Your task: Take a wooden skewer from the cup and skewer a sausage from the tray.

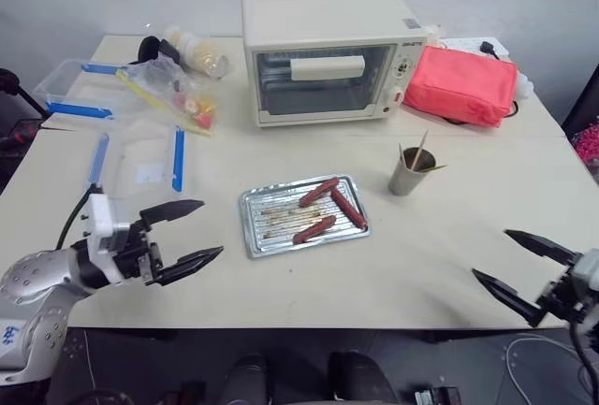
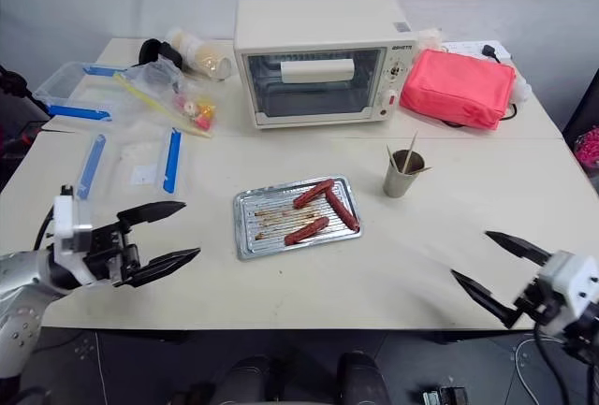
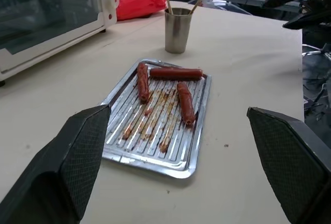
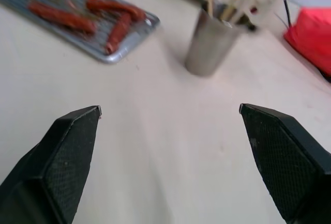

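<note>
Both arms reach low over the surface's (image 1: 421,265) near edge; left tool (image 1: 192,232) and right tool (image 1: 510,260) gape wide, empty, touching nothing.

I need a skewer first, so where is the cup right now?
In the left eye view the cup stands right of the tray and in front of the red bag, with skewers sticking out.

3 sausages (image 1: 330,209), 1 tray (image 1: 255,237), 1 cup (image 1: 408,177), 1 toaster oven (image 1: 323,54).
</note>
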Controlling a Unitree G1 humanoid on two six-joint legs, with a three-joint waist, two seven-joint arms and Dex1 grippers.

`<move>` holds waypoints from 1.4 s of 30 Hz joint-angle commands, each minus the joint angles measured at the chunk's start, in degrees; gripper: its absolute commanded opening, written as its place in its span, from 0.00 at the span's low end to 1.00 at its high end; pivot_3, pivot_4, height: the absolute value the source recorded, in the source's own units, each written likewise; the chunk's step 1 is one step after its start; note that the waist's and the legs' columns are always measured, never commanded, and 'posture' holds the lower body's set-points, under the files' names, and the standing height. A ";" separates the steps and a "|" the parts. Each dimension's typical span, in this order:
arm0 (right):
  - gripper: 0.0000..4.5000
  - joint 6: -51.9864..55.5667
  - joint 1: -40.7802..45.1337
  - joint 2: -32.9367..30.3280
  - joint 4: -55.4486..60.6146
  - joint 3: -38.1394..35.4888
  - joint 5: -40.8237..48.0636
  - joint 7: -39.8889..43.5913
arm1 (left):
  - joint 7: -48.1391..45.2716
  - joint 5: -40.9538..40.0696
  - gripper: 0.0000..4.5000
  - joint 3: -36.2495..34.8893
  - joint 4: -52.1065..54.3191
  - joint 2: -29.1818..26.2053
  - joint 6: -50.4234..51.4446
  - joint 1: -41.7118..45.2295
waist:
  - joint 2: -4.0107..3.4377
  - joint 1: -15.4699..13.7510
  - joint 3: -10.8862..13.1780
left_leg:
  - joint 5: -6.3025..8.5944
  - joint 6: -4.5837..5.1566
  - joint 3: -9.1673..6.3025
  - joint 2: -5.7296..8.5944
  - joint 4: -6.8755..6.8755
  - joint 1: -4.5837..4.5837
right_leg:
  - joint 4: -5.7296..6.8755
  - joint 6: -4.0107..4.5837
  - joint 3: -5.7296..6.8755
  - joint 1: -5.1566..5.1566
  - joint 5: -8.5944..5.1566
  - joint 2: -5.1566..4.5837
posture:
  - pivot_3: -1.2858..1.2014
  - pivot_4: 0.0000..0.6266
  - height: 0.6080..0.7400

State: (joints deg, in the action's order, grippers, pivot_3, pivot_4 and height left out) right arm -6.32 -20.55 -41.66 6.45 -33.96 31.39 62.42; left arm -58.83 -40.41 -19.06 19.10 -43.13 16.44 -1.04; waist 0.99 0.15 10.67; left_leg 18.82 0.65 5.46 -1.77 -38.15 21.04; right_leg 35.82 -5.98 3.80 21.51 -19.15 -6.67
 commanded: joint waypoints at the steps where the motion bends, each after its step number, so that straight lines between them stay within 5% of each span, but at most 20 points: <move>1: 1.00 1.24 2.86 -4.27 -0.18 -2.40 1.24 1.41 | -5.20 -1.64 0.99 2.87 0.52 -3.16 3.80 -0.26 | -0.05 0.82 -0.01 | 0.00 0.00 0.09 -0.01 0.01 -0.06 | 0.03 0.00 -0.09 0.01 0.00 0.01 | 0.52 0.24 1.00; 6: 1.00 16.03 15.49 -17.85 2.61 4.71 3.43 2.78 | -6.25 0.64 0.99 3.28 -2.59 -3.01 1.43 2.55 | -0.42 1.83 -0.01 | -0.02 -0.04 0.14 -0.10 0.05 -0.16 | 0.09 0.01 -0.18 0.05 -0.01 0.07 | 0.52 0.24 1.00; 11: 1.00 28.72 40.57 -24.71 -2.02 21.00 -0.74 3.41 | -3.19 1.19 0.99 3.12 -4.20 0.53 -0.41 5.37 | -0.45 1.44 0.00 | -0.05 -0.10 0.01 -0.15 0.01 0.01 | 0.07 0.05 -0.05 0.16 -0.03 0.08 | 0.52 0.24 1.00; 18: 1.00 31.28 63.89 -19.58 -15.20 39.81 -13.81 7.93 | -0.63 1.87 0.99 4.00 -2.59 3.47 -0.51 5.67 | -0.44 1.18 0.01 | -0.05 -0.06 -0.01 -0.05 -0.08 0.40 | 0.07 0.02 0.05 0.34 -0.01 0.01 | 0.52 0.24 1.00; 25: 1.00 24.49 72.23 -15.17 -27.01 44.87 -21.77 11.47 | 0.90 1.89 0.99 3.12 -1.07 4.54 -0.81 3.45 | -0.44 1.44 0.01 | -0.06 -0.05 0.11 -0.07 -0.10 0.49 | 0.16 0.00 0.26 0.48 0.00 0.06 | 0.52 0.24 1.00; 28: 0.86 23.68 73.77 -13.59 -28.87 44.96 -22.77 13.06 | 1.31 1.96 1.00 3.01 -0.43 4.79 -1.18 2.42 | -0.44 1.47 0.01 | -0.09 -0.06 0.14 -0.08 -0.16 0.46 | 0.17 0.00 0.46 0.50 0.00 0.06 | 0.52 0.24 1.00; 39: 0.01 23.30 74.04 -11.70 -29.59 43.83 -24.16 13.10 | 1.69 1.99 1.00 2.65 0.03 4.85 -1.98 0.49 | -0.44 1.41 0.01 | -0.10 -0.07 0.13 -0.08 -0.15 0.45 | 0.24 0.00 0.50 0.50 0.00 0.04 | 0.52 0.24 1.00; 42: 0.01 23.72 74.50 -11.64 -29.28 43.52 -23.91 13.14 | 1.46 2.16 1.00 2.82 -0.59 4.88 -2.30 0.83 | -0.44 1.45 0.01 | -0.10 -0.07 0.12 -0.08 -0.16 0.45 | 0.24 0.00 0.50 0.49 0.00 0.04 | 0.52 0.24 1.00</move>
State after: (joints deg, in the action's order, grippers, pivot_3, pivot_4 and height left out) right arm 17.53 52.51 -53.25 -23.51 11.74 7.64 75.31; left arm -57.15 -38.18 -15.14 17.51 -38.26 15.31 -0.42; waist 0.55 1.60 10.68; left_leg 18.72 0.58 5.58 -1.84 -38.31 21.49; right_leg 36.06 -5.98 4.29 22.00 -19.15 -6.63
